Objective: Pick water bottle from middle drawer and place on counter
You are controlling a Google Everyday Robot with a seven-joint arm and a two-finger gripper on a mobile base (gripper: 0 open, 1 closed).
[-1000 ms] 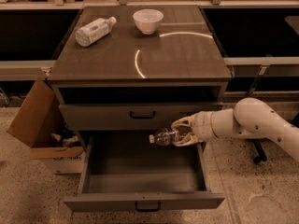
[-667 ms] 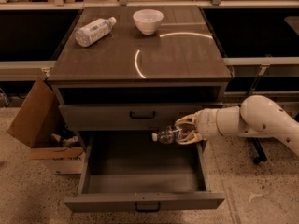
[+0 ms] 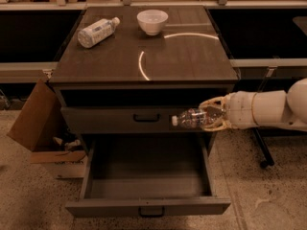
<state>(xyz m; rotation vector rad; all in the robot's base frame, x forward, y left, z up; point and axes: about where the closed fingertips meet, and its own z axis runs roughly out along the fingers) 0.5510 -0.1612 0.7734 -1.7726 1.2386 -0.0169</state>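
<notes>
My gripper (image 3: 211,115) reaches in from the right on a white arm and is shut on the water bottle (image 3: 192,119). The small clear bottle lies sideways in it, white cap pointing left, in front of the upper drawer's face at its right end. It hangs above the right side of the open middle drawer (image 3: 148,206), a wide grey tray pulled out toward me and bare inside. The counter (image 3: 182,56) is the glossy grey-brown slab above, higher than the bottle.
A larger pale bottle with a white label (image 3: 97,31) lies on the counter's back left. A white bowl (image 3: 152,21) stands at the back middle. An open cardboard box (image 3: 41,128) sits on the floor left of the cabinet. The closed upper drawer (image 3: 120,119) has a dark handle.
The gripper has lifted the water bottle a little higher and moved it slightly right, from just over the open drawer to in front of the upper drawer's face.
</notes>
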